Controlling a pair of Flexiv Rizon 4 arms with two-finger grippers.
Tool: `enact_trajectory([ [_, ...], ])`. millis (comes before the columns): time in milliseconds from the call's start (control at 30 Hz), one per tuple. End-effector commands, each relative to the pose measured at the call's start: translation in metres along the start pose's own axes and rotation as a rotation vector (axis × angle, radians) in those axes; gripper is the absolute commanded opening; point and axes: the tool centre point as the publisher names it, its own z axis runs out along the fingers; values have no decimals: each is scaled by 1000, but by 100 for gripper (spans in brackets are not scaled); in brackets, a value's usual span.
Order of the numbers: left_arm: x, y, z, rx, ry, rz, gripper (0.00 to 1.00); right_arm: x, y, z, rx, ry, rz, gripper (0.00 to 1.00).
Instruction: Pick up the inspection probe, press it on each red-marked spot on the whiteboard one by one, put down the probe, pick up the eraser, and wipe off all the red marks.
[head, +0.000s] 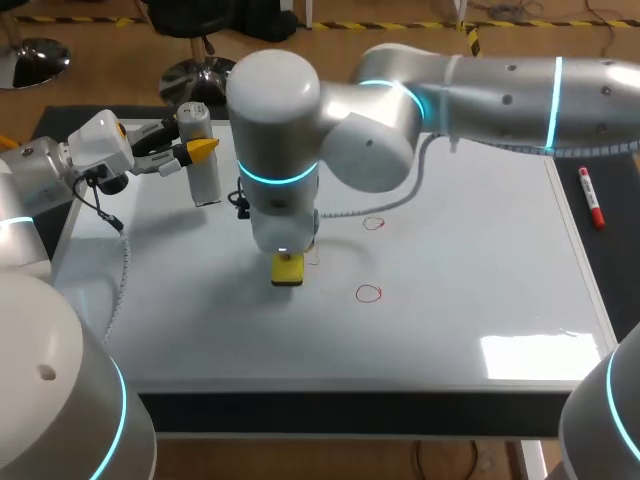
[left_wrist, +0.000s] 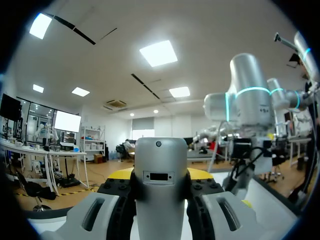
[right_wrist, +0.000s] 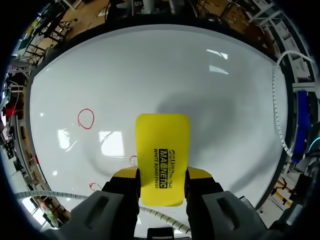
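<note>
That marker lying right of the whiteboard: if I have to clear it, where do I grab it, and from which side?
Probably mid-barrel on the marker, coming straight down from above and closing across its thin width. It lies flat beside the whiteboard, long and slim, so its two long sides are free.

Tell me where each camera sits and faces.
Head view: above and behind, looking down on whiteboard; left arm and right arm show.
Left wrist view: faces out level over the whiteboard; left gripper holds probe, right arm beyond.
Right wrist view: faces down at whiteboard; right gripper holds eraser.
Head and right wrist views share eraser, red circle.
</note>
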Motion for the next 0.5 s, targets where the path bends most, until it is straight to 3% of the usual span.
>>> enact_trajectory([
  [33, 0, 0, 1, 2, -1, 1, 0, -3, 5, 8, -7, -6, 0, 0],
  [500, 0, 0, 1, 2, -1, 1, 0, 6, 9, 28, -52, -11, -18, 0],
])
